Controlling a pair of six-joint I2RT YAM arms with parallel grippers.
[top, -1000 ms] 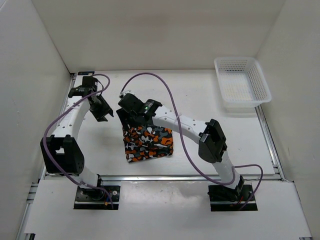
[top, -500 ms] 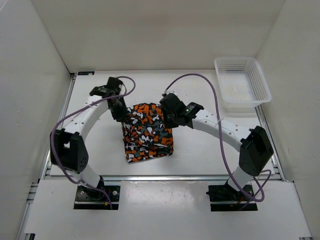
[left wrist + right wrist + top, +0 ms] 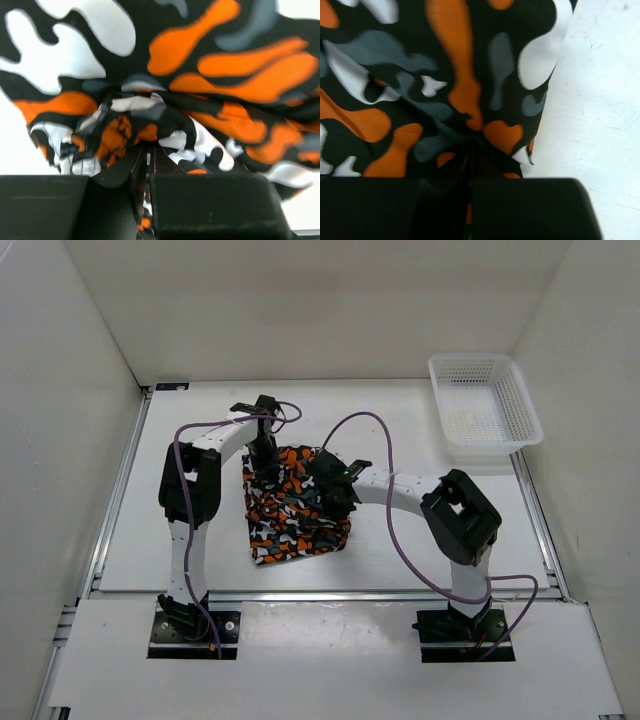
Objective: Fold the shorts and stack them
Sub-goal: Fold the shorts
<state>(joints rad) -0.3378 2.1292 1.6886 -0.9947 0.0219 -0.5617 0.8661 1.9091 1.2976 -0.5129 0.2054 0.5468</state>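
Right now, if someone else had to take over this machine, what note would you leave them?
Left pincer: shut on a bunch of the shorts at their far left corner.
Right pincer: shut on the cloth at their right edge.
Things: the shorts lie mid-table as a compact, partly folded bundle. The white basket sits at the far right corner, apart from them.
Done: both grips are taken.
Left: probably open both pincers and move away, leaving the bundle in place.

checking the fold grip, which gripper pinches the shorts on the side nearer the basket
The right gripper, shut on the shorts at their right edge toward the white mesh basket; the left gripper pinches their far left corner.
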